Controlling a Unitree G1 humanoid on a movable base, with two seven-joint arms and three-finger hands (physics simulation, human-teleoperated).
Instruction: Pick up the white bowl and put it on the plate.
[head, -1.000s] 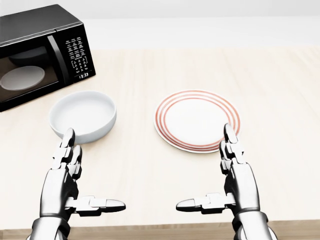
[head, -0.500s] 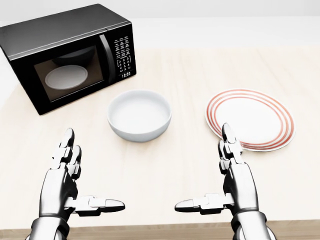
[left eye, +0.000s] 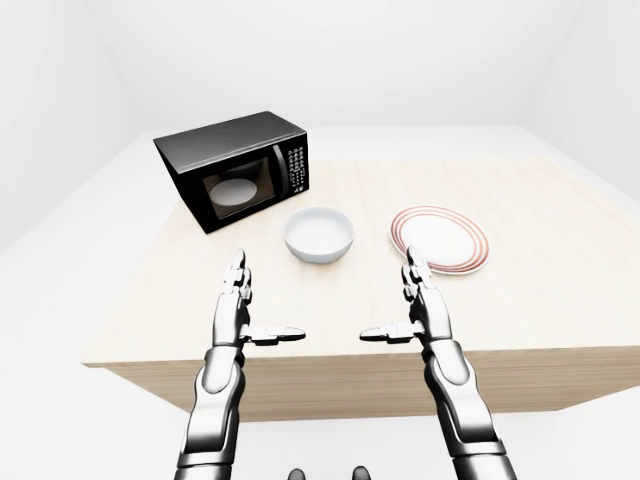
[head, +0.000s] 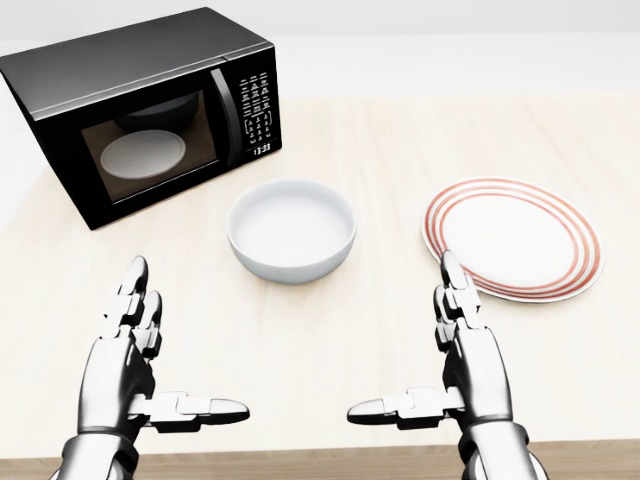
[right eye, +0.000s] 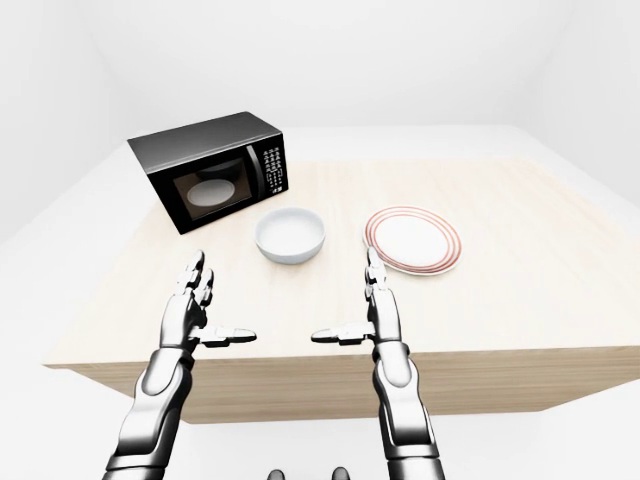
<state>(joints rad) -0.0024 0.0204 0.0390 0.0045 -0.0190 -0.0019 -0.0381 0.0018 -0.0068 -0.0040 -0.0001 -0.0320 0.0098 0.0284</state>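
The white bowl (head: 291, 230) is sitting upright, mouth up, on the wooden counter (head: 400, 140), at nine o'clock from the red-ringed plate (head: 513, 239) and apart from it. The black microwave (head: 140, 110) at ten o'clock is showing 13:33. The left hand (head: 140, 360) and right hand (head: 455, 360) are hovering spread wide, holding nothing.

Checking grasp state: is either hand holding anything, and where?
Nothing held. Left hand and right hand are open, short of the bowl.

My head view looks steeply down and close on the table (head: 400, 130), while both eye views sit farther off, sharing the whole tabletop.
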